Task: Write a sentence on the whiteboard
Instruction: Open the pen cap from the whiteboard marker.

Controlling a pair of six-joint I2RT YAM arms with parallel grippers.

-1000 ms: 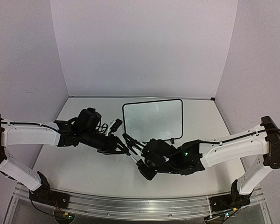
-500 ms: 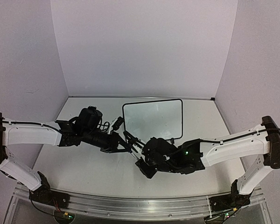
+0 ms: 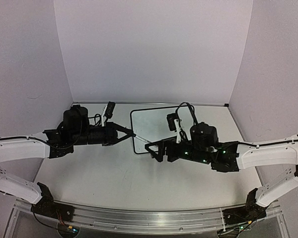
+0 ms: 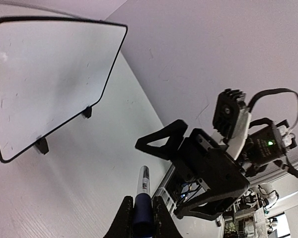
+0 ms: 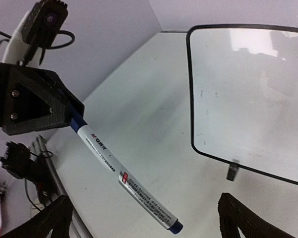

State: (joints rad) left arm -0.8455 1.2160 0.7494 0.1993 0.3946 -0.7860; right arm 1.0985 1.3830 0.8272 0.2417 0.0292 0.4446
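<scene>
Your desk (image 3: pixel 89 173) carries the whiteboard (image 3: pixel 156 126) at its far middle, blank. The right tool (image 3: pixel 154 150) has drawn back from the left tool (image 3: pixel 126 132) and stands wide, empty; the left clamps the marker (image 5: pixel 124 181), pointing toward the right tool, so writing probably can't begin yet.

Black-framed white whiteboard (image 3: pixel 154 124); white marker (image 5: pixel 123 173) tipped blue.

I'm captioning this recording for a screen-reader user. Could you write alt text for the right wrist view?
The left hand, at upper left, grips a white marker with blue ends by one end, its free end slanting down to the right above the white table. An unwritten whiteboard sits at upper right, and the right hand's open fingers frame the bottom corners.
</scene>
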